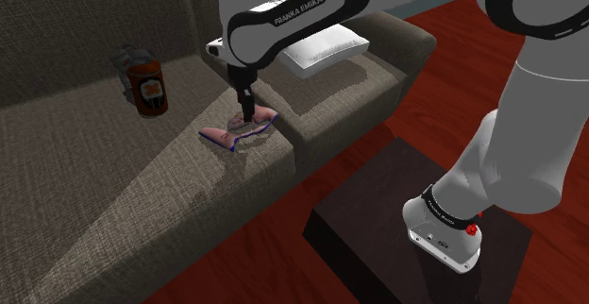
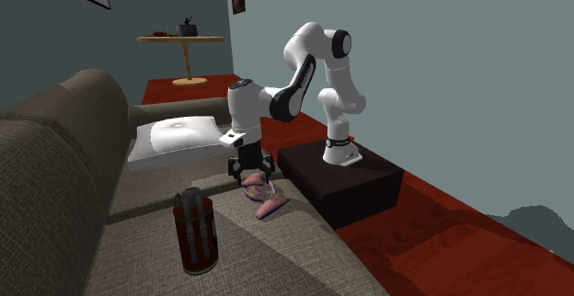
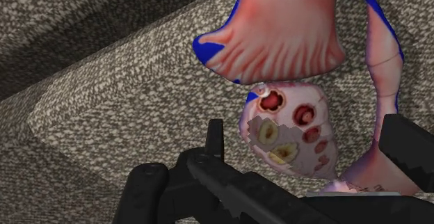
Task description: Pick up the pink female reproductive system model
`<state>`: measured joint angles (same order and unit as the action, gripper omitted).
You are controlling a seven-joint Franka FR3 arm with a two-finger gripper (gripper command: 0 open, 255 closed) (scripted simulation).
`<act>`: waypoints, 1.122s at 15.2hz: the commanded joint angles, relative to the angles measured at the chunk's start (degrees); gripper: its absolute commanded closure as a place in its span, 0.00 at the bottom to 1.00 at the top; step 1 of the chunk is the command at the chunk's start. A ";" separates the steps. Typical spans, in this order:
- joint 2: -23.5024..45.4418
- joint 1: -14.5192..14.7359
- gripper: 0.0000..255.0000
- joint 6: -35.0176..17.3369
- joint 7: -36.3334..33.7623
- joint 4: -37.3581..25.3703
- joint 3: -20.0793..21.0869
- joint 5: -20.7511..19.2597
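Shoulder view first: the pincer was down low on the sofa seat, its tips right at the pink model, which lay flat on the cushion directly beneath it. A brown can stood well apart from the pincer, on the side away from the stand. A white pillow sat behind the pincer toward the sofa's end, and neither crowded the grasp. The cushion's front edge ran near the model, with red floor past it.

Over to the second exterior view: the pincer hung over one end of the model, the rest of it trailing out toward the seat's edge. There was open air above, so a straight lift looked unobstructed.

And the wrist view: the fingers stood spread with the model's lobed middle between them, and no pad clearly pressed it. The approach looked done, while the squeeze and the lift were left. One risk, by judgement: a clumsy close could nudge the model toward that edge.
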<state>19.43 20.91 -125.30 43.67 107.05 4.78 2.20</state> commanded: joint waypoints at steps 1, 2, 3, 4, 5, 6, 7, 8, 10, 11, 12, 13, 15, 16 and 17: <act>0.93 0.04 0.00 -1.28 0.20 0.34 0.02 -0.09; 1.32 0.06 0.00 -1.92 0.22 0.60 0.01 -0.11; 1.76 0.07 0.00 -2.55 0.23 0.79 0.00 -0.13; 2.19 0.08 0.00 -3.18 0.25 0.99 -0.01 -0.15; 2.42 0.09 0.00 -3.54 0.26 1.12 -0.02 -0.16; 2.43 0.09 0.00 -3.54 0.26 1.11 -0.02 -0.16; 2.58 0.10 1.00 -3.51 0.26 0.93 -0.03 -0.17; 2.58 0.10 1.00 -3.42 0.25 0.84 -0.03 -0.18; 2.59 0.12 1.00 -3.42 0.22 0.82 -0.02 -0.18; 2.58 0.12 1.00 -3.41 0.22 0.83 -0.02 -0.18; 2.59 0.13 1.00 -3.39 0.21 0.80 -0.02 -0.18; 2.59 0.12 1.00 -3.40 0.21 0.80 -0.02 -0.18; 2.55 0.12 1.00 -3.39 0.22 0.83 -0.02 -0.18; 2.44 0.09 1.00 -3.54 0.26 1.10 -0.02 -0.16; 2.00 0.08 1.00 -2.91 0.24 0.91 -0.01 -0.14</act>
<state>21.67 20.98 -128.48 43.94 107.97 4.75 2.05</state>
